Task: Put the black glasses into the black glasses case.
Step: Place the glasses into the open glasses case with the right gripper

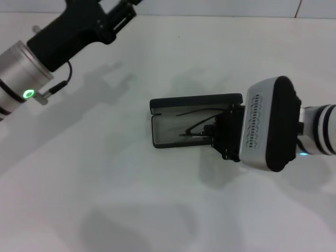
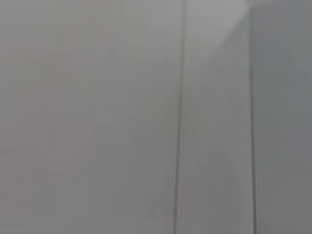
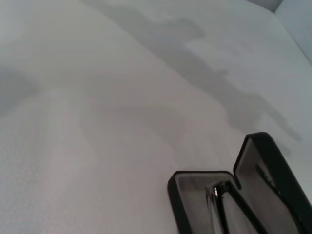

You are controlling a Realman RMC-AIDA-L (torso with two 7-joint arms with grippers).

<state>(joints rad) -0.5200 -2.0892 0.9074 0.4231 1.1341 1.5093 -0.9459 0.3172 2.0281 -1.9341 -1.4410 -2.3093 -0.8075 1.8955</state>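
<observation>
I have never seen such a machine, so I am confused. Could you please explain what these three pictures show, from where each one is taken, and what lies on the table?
This is a robot with two arms, seen by three cameras. The head view looks down from the robot's head onto a white table. On it lies the black glasses case, open, with the black glasses being lowered into it. The right gripper is over the case's end, holding the glasses. The left gripper is raised at the far edge, away from the work. The right wrist view comes from that arm's camera and shows the open case close up. The left wrist view shows only a blank grey surface.
</observation>
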